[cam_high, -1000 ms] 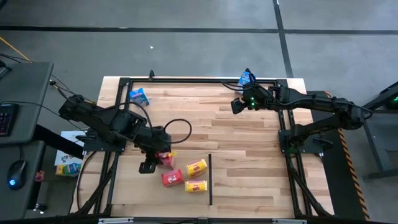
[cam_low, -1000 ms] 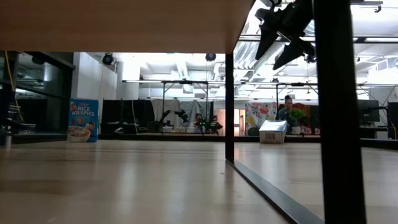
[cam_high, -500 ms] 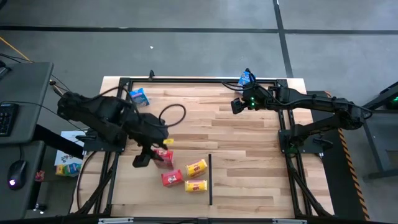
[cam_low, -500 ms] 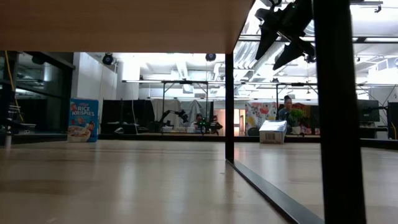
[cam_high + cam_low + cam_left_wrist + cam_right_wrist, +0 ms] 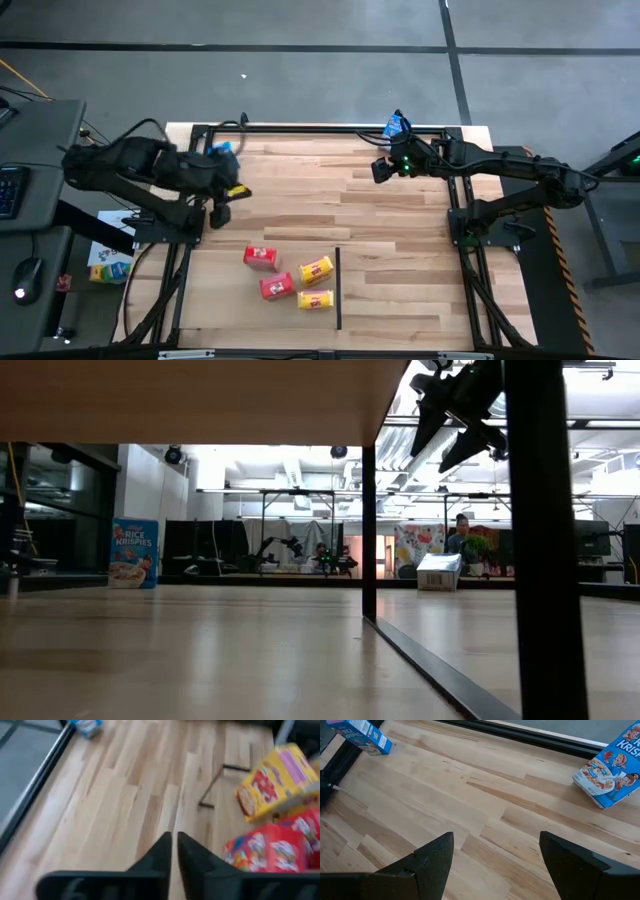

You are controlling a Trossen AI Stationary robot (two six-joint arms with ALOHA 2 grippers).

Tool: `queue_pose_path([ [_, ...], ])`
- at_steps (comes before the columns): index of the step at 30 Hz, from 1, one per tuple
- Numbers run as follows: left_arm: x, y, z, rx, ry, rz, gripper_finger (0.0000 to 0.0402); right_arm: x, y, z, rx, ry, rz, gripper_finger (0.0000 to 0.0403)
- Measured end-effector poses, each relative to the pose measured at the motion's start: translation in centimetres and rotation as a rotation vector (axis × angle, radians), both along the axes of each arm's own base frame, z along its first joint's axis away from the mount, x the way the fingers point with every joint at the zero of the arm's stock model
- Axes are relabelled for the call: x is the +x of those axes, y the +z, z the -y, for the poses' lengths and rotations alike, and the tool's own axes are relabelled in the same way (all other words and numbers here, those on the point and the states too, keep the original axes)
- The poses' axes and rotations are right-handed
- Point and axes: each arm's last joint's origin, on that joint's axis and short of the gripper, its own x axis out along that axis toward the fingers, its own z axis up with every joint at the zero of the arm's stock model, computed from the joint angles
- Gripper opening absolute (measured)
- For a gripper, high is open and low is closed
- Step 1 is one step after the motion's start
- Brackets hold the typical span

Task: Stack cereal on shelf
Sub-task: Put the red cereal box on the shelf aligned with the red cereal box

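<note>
Two red cereal cartons (image 5: 262, 258) (image 5: 277, 287) and two yellow ones (image 5: 316, 270) (image 5: 315, 299) lie flat on the wooden table near its front, beside a thin black bar (image 5: 338, 290). One blue carton (image 5: 222, 152) lies at the far left, partly under my left arm. Another blue carton (image 5: 396, 126) lies at the far rail. My left gripper (image 5: 218, 210) (image 5: 174, 851) is shut and holds nothing, left of and beyond the red cartons (image 5: 265, 852). My right gripper (image 5: 380, 170) (image 5: 495, 855) hangs open above the table near the second blue carton (image 5: 612, 767). I cannot make out the shelf for sure.
A black frame (image 5: 330, 130) rims the table, with posts (image 5: 369, 530) showing in the low view under a wooden board (image 5: 190, 390). A blue carton (image 5: 133, 553) stands upright far across the table. Bare wood (image 5: 340, 210) lies between the arms.
My left gripper has drawn back from the red cartons toward the table's left and far edges. The cartons stay where they lay. My right arm has kept still.
</note>
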Motion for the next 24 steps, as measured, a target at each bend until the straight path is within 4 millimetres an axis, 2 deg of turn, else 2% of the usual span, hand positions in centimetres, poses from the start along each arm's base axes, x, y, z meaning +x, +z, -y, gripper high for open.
queue_pose_path([
  [6,-2.7,-5.3,-0.2,-0.213,0.197,0.042,0.0002,0.0,-0.3,0.0,0.007,-0.006,-0.008,0.0287],
  [8,-3.2,-7.2,0.4,-0.278,0.2,-0.009,0.0002,0.0,-0.3,0.0,0.008,-0.005,-0.007,0.0287],
  [11,-3.3,-8.8,1.6,-0.343,0.167,-0.058,0.0001,0.0,-0.3,0.0,0.005,0.0,-0.01,0.0287],
  [20,-2.4,-10.4,5.9,-0.472,0.005,-0.193,0.0,-0.1,-0.3,0.0,-0.001,0.006,-0.016,0.0287],
  [24,-1.7,-11.0,7.7,-0.439,-0.044,-0.196,0.0,-0.1,-0.3,0.0,-0.004,0.004,-0.017,0.0287],
])
